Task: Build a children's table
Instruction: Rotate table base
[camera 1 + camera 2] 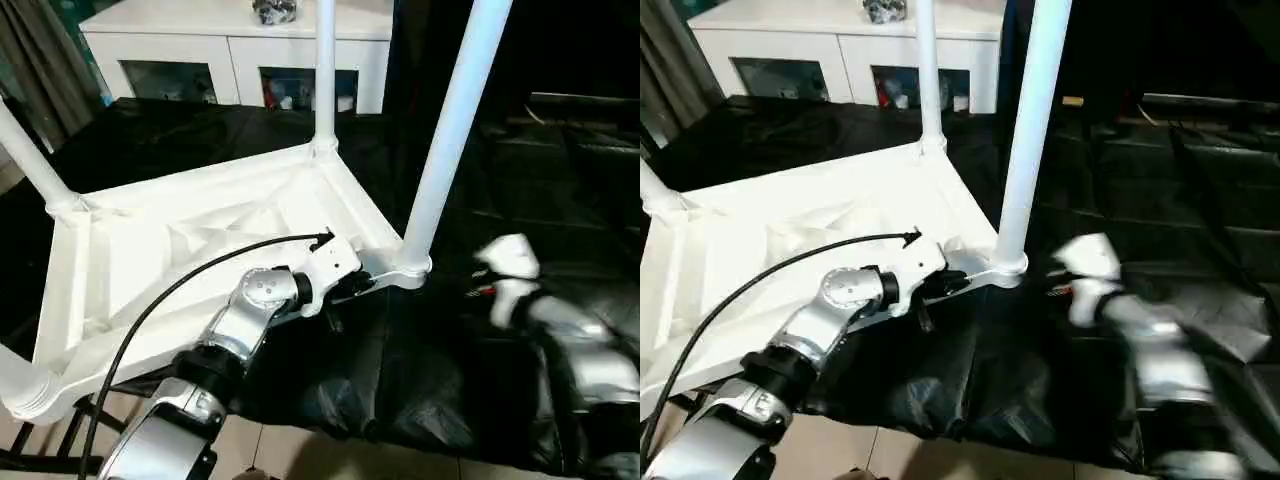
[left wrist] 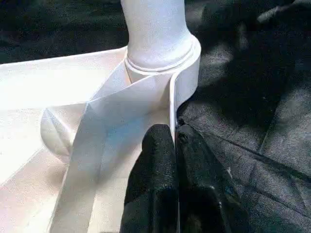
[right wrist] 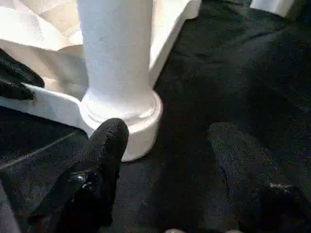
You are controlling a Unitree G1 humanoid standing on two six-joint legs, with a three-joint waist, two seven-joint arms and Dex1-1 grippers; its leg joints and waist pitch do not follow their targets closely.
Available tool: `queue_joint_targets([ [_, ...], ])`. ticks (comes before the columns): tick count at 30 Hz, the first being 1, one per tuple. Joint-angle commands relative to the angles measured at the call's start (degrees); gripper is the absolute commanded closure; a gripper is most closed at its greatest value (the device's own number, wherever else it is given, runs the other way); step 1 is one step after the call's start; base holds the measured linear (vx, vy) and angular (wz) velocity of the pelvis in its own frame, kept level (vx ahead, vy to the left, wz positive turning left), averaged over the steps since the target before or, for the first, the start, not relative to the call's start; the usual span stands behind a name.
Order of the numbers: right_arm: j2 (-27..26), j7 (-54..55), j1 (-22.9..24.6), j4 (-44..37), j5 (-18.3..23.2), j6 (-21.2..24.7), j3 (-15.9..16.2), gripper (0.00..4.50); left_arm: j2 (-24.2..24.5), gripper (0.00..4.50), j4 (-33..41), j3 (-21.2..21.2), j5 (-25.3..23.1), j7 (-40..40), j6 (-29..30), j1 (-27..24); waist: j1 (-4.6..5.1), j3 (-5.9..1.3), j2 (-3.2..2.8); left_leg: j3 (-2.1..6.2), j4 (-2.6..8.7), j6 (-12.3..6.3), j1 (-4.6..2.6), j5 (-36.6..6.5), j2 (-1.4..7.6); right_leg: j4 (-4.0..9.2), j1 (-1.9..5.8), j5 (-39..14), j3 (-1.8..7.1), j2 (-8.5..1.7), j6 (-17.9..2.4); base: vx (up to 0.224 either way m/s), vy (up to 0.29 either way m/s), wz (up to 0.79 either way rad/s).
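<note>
The children's table top (image 1: 200,250) lies upside down, ribbed underside up, on black cloth. White legs stand upright in its corner sockets: one at the near right (image 1: 455,120), one at the far corner (image 1: 325,70), one at the left (image 1: 30,160). My left gripper (image 2: 174,145) is shut on the thin rim of the top, just beside the near-right socket (image 2: 163,53). My right gripper (image 3: 170,141) is open, low beside that same leg (image 3: 116,48). Both its fingers (image 3: 109,141) are clear of the socket's base, and nothing is held between the two.
A white cabinet with glass doors (image 1: 240,60) stands behind. The black-draped table (image 1: 560,180) stretches away to the right. A black cable (image 1: 180,285) arcs over my left forearm. Tiled floor (image 1: 300,455) shows at the table's near edge.
</note>
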State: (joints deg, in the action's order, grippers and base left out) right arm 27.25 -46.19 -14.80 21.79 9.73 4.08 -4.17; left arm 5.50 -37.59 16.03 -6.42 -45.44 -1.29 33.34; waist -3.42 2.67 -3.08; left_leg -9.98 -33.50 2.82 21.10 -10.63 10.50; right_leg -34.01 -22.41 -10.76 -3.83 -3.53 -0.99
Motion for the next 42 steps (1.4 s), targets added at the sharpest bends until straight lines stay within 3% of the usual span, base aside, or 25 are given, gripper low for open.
queue_joint_targets([
  [1, 0.4, -2.5, 1.4, -3.2, 2.0, 1.4, -0.2, 1.49, 0.2, 4.50, 1.4, -0.4, 1.6, -1.5, -1.5, -0.9, -0.21, -3.33, 1.54, 0.69, 3.14, -7.42, 0.11, -9.0, 2.38, 4.88, 3.00, -14.2, 2.54, -4.71, -10.4, 0.000, 0.000, 0.00],
  [6, 1.0, -5.1, 4.3, -8.0, 3.7, 3.1, 1.0, 1.49, -0.3, 4.50, 2.8, -1.8, 3.0, -0.7, -0.6, -1.3, -0.15, -3.39, 1.35, 0.73, 3.10, -7.61, 0.14, -9.2, 2.42, 4.91, 2.77, -14.3, 2.35, -4.51, -10.5, 0.000, 0.000, 0.00],
  [9, 0.8, -5.8, 5.1, -9.8, 4.1, 3.8, 1.9, 1.38, -0.5, 3.95, 4.5, -3.3, 5.3, -1.7, 2.0, -1.2, -0.26, -3.61, 1.25, 0.82, 3.04, -7.32, 0.29, -8.4, 2.47, 4.69, 2.87, -13.2, 2.37, -4.63, -10.8, 0.000, 0.000, 0.00],
  [14, -0.9, -5.3, 5.3, -13.5, 4.5, 5.4, 4.0, 1.38, 2.5, 3.67, 11.4, -5.0, 8.5, -4.7, 6.1, -2.8, -0.08, -3.58, 1.04, 0.91, 3.11, -7.76, 0.49, -7.4, 2.75, 4.03, 2.81, -8.5, 2.39, -4.56, -12.6, 0.000, 0.000, 0.00],
  [15, -1.9, -5.0, 5.0, -14.0, 4.5, 5.5, 4.7, 1.38, 4.7, 3.56, 16.6, -6.1, 11.2, -7.5, 10.6, -4.5, -0.19, -3.64, 0.95, 0.83, 3.01, -7.50, 0.25, -7.5, 2.72, 3.94, 2.79, -8.4, 2.44, -4.72, -12.9, 0.000, 0.000, 0.00],
  [16, -1.9, -5.0, 5.0, -14.0, 4.5, 5.5, 4.7, 1.38, 4.7, 3.50, 16.6, -6.1, 11.2, -7.5, 10.6, -4.5, -0.16, -3.59, 0.97, 0.90, 3.17, -7.32, 0.35, -7.4, 2.85, 3.79, 2.88, -8.5, 2.47, -4.88, -13.1, 0.000, 0.000, 0.00],
  [18, -3.2, -5.1, 4.7, -15.0, 4.5, 6.2, 6.0, 1.38, 10.1, 3.23, 26.4, -6.5, 15.7, -13.8, 19.2, -8.0, 0.07, -3.57, 0.71, 0.94, 3.32, -6.63, 0.25, -7.5, 2.94, 3.61, 2.80, -8.8, 2.55, -4.70, -13.4, 0.000, 0.000, 0.00],
  [19, -3.2, -5.1, 4.7, -15.0, 4.5, 6.2, 6.0, 1.38, 10.1, 3.23, 26.4, -6.5, 15.7, -13.8, 19.2, -8.0, 0.24, -3.44, 0.47, 0.81, 3.38, -6.35, 0.09, -8.0, 2.92, 3.80, 2.42, -9.4, 2.51, -4.35, -13.4, 0.000, 0.000, 0.00],
  [20, -4.0, -4.9, 4.4, -15.3, 4.6, 6.7, 6.9, 1.38, 14.2, 3.08, 31.8, -6.4, 17.7, -16.4, 23.6, -10.2, 0.28, -3.33, 0.40, 0.72, 3.33, -5.68, -0.18, -9.4, 2.76, 3.84, 2.31, -10.7, 2.50, -4.20, -13.1, 0.000, 0.000, 0.00],
  [21, -4.0, -4.9, 4.4, -15.3, 4.6, 6.7, 6.9, 1.38, 14.2, 3.01, 31.8, -6.4, 17.7, -16.4, 23.6, -10.2, 0.15, -3.42, 0.21, 0.92, 3.59, -5.27, -0.36, -9.7, 3.09, 3.70, 2.41, -11.1, 2.60, -4.50, -13.3, 0.000, 0.000, 0.00],
  [22, -4.2, -4.7, 4.4, -15.5, 4.7, 6.9, 7.2, 1.38, 15.3, 3.01, 33.2, -6.4, 18.3, -16.8, 24.7, -10.8, 0.30, -3.17, 0.19, 0.73, 3.65, -5.22, -0.22, -10.2, 2.97, 3.99, 2.19, -12.0, 2.61, -4.22, -13.0, 0.000, 0.000, 0.00],
  [23, -5.0, -4.6, 3.9, -15.5, 4.7, 7.1, 7.9, 1.38, 17.4, 2.92, 35.3, -6.7, 18.2, -17.5, 25.5, -12.1, -0.02, -3.16, 0.64, 0.73, 3.67, -4.60, -0.49, -11.0, 2.94, 4.01, 2.16, -13.3, 2.66, -4.27, -12.7, 0.000, 0.000, 0.00],
  [26, -8.8, -3.0, 1.1, -12.7, 3.4, 6.9, 10.4, 1.38, 22.9, 2.55, 41.5, -7.9, 19.4, -19.4, 29.2, -16.4, 0.11, -3.01, 0.66, 0.81, 3.98, -3.52, -0.29, -11.1, 2.98, 3.78, 2.11, -13.6, 2.74, -4.32, -12.2, 0.000, 0.000, 0.00],
  [29, -10.8, -1.3, -0.5, -10.5, 2.2, 6.5, 11.3, 1.38, 24.3, 2.28, 44.0, -8.5, 20.3, -19.6, 31.2, -17.8, 0.54, -2.92, 0.35, 0.75, 4.03, -2.21, -0.47, -11.5, 2.77, 3.86, 2.02, -13.9, 2.80, -4.22, -12.3, 0.000, 0.000, 0.00],
  [30, -13.0, -0.1, -2.4, -8.1, 1.2, 6.1, 12.2, 1.38, 25.3, 2.21, 46.4, -8.9, 21.3, -19.6, 33.0, -19.1, 0.33, -3.07, 0.66, 0.65, 3.89, -2.06, -0.73, -11.3, 2.82, 3.89, 1.91, -13.5, 2.85, -4.19, -12.2, 0.000, 0.000, 0.00],
  [31, -13.6, 0.3, -2.9, -7.5, 0.9, 6.0, 12.5, 1.38, 25.5, 2.21, 46.9, -9.0, 21.5, -19.5, 33.4, -19.3, 0.41, -2.99, 0.51, 0.71, 4.01, -1.95, -0.39, -10.5, 2.77, 3.54, 2.04, -12.1, 2.92, -4.19, -12.8, 0.000, 0.000, 0.00],
  [32, -15.5, 1.7, -4.6, -5.3, -0.1, 5.9, 13.3, 1.38, 26.2, 2.06, 48.8, -9.2, 22.2, -19.3, 35.0, -20.3, 0.35, -3.11, 0.72, 0.64, 3.89, -1.79, -0.49, -10.2, 2.79, 3.36, 1.99, -11.6, 2.91, -4.27, -12.9, 0.000, 0.000, 0.00],
  [34, -17.6, 3.4, -6.6, -2.8, -1.1, 5.5, 14.1, 1.38, 26.8, 1.83, 50.4, -9.4, 22.7, -19.1, 36.3, -21.1, 0.39, -3.15, 0.55, 0.63, 3.83, -1.50, -0.54, -10.1, 2.74, 3.17, 1.92, -11.1, 2.96, -4.31, -13.1, 0.000, 0.000, 0.00],
  [39, -27.2, 15.3, -17.1, 11.8, -3.9, 3.7, 13.7, 1.38, 28.8, 1.39, 52.4, -7.0, 20.0, -16.6, 38.3, -23.2, 0.72, -3.02, 0.63, 0.64, 3.99, 0.02, -0.66, -10.9, 2.60, 3.06, 1.84, -11.9, 3.13, -4.33, -12.6, 0.000, 0.000, 0.00],
  [42, -28.3, 17.3, -18.9, 14.7, -4.1, 2.7, 13.1, 1.38, 29.3, 1.18, 52.3, -6.2, 19.0, -15.9, 38.5, -23.4, 0.66, -3.12, 0.34, 0.69, 4.02, 0.63, -0.86, -10.6, 2.57, 2.89, 1.88, -10.7, 3.13, -4.12, -12.3, 0.000, 0.000, 0.00],
])
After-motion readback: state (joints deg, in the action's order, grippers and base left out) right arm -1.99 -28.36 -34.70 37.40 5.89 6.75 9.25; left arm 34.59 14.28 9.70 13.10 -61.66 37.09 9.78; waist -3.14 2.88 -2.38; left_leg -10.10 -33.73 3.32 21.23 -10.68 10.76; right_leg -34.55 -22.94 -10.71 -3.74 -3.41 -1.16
